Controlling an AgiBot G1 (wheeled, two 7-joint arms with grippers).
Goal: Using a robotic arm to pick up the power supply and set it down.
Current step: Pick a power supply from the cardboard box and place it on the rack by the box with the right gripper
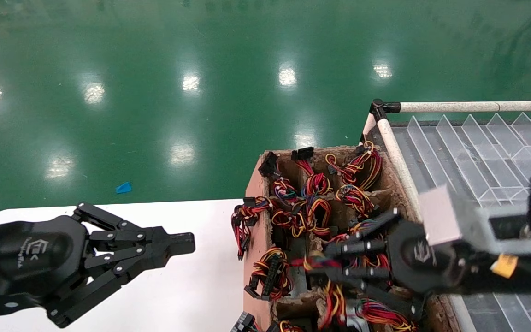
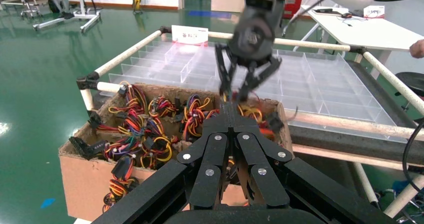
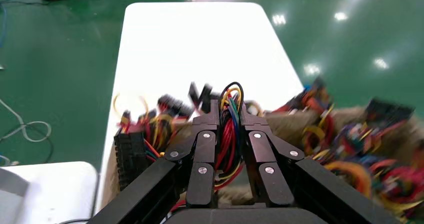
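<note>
My right gripper [image 1: 321, 263], on the robotic arm with the yellow tag [image 1: 504, 265], reaches into the cardboard box [image 1: 252, 216]. It is shut on a bundle of red, yellow, green and black wires [image 3: 227, 134] belonging to the power supply. The supply's metal body is hidden among the tangled wires. In the left wrist view this same right gripper [image 2: 235, 97] hangs over the box's far side. My left gripper [image 1: 180, 243] hovers shut and holds nothing above the white table [image 1: 201, 286], left of the box.
The box holds several more wire bundles [image 1: 311, 203] in pulp compartments, some spilling over its left wall. A clear divided tray [image 1: 473, 152] in a white pipe frame [image 1: 454, 107] lies right of the box. Green floor lies beyond, with a blue scrap [image 1: 124, 187].
</note>
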